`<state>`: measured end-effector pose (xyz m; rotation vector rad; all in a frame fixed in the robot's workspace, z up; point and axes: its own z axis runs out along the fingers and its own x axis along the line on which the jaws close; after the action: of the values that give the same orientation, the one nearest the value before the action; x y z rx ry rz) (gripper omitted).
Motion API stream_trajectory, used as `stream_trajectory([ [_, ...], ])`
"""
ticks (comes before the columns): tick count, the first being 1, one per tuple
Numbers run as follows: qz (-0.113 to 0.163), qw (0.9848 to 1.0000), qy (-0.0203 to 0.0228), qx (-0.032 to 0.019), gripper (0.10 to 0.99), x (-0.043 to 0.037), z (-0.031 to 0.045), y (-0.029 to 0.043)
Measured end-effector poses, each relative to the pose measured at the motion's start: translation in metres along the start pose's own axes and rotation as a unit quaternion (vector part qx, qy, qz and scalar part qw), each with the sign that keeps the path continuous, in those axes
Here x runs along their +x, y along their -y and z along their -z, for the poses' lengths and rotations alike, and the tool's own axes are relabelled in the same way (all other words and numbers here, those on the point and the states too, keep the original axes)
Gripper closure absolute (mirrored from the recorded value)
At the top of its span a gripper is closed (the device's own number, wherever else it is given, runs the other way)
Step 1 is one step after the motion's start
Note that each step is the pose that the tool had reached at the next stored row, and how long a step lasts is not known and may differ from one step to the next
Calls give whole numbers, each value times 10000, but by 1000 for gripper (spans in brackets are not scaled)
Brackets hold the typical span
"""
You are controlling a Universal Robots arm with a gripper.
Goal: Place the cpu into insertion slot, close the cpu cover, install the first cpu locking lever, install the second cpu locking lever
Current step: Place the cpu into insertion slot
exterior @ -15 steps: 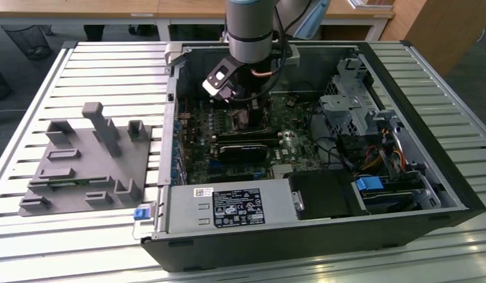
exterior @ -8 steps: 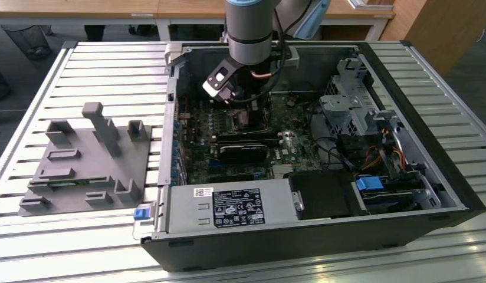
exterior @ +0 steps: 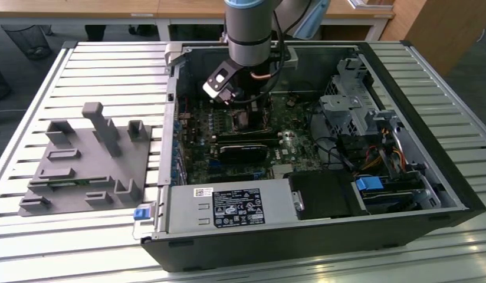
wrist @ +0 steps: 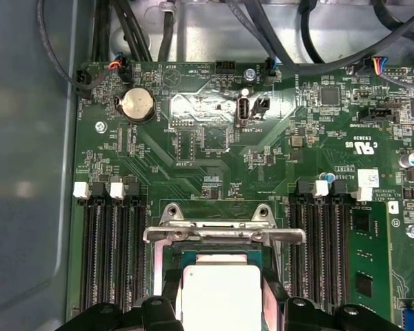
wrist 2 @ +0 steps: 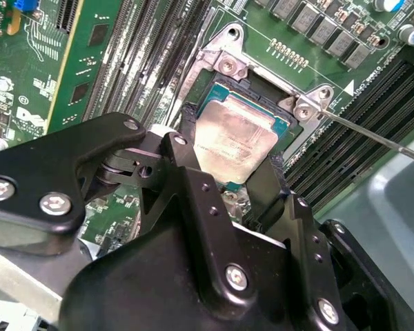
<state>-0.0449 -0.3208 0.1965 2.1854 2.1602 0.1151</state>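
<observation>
At the exterior view's left, a grey holder block (exterior: 89, 159) stands on the slatted table (exterior: 70, 259), well apart from the work. To its right is the open computer case (exterior: 306, 247), and the arm reaches down into its far part, over the green board (wrist: 214, 138).

In the second wrist view the long memory slots (wrist 2: 145, 55) come first, then the gripper (wrist 2: 226, 158), then a thin metal lever (wrist 2: 372, 134) lying out to the side. The fingers (wrist 2: 179, 155) stand narrow, close against two opposite edges of the chip (wrist 2: 238, 134), and they seem to hold it. The chip lies inside the silver rim of the socket (wrist 2: 221, 48), flat and square to it. Whether it is fully down, I cannot tell.

I think this step needs a level chip, a straight way down without sliding over the contacts, and no pressing force.
</observation>
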Motion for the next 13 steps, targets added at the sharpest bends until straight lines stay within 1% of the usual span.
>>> stream_trajectory([
  [8,18,10000,4,0,545,6,-42,4],
  [13,18,10000,4,0,545,6,-47,5],
])
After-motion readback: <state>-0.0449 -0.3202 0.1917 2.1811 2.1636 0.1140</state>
